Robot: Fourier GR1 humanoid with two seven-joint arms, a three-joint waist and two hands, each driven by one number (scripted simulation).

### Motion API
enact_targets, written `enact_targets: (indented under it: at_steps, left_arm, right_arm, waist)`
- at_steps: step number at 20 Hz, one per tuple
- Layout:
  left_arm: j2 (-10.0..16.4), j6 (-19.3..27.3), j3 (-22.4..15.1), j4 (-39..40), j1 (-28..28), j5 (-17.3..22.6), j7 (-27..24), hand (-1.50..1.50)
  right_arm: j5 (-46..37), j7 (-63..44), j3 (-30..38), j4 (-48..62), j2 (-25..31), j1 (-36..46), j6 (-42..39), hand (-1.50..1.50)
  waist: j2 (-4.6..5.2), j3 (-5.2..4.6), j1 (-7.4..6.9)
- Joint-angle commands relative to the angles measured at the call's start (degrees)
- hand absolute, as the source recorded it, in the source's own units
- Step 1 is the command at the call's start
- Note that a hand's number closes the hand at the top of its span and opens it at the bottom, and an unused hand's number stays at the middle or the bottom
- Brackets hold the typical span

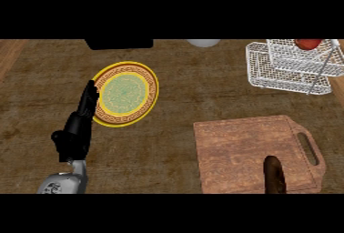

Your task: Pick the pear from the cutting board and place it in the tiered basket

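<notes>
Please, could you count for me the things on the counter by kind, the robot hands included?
Plate: 1
Cutting board: 1
Tiered basket: 1
Red fruit in the basket: 1
Cut off at the top edge, black object and white object: 2
Robot hands, left robot hand and right robot hand: 2
Total: 8

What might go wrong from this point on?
1. The left hand rests right beside the plate; a swing could nudge it.
2. A reddish item sits high in the tiered basket, partly cut off by the view; a bump might shake it out.
3. The dark shape over the cutting board, possibly the right hand, could scrape the board.
</notes>
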State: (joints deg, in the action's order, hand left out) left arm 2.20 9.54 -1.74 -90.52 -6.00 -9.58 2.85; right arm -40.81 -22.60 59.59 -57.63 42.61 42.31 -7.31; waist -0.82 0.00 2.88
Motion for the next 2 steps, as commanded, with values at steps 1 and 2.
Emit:
enact_targets:
  at_steps: [1,2]
  left_arm:
    - [0.4,-0.2,-0.2,-1.8,0.2,-0.2,1.9,0.00]
    - [-0.4,0.8,-1.4,-2.7,0.9,-1.4,0.7,0.00]
  right_arm:
    - [8.3,3.4,8.8,-6.1,1.7,-11.1,-8.8,-1.50]
    - [9.8,5.3,9.9,-9.0,0.1,-14.1,-10.6,-1.50]
  waist:
    - [-0.10,0.04,0.50]
    - [-0.07,0.03,0.29]
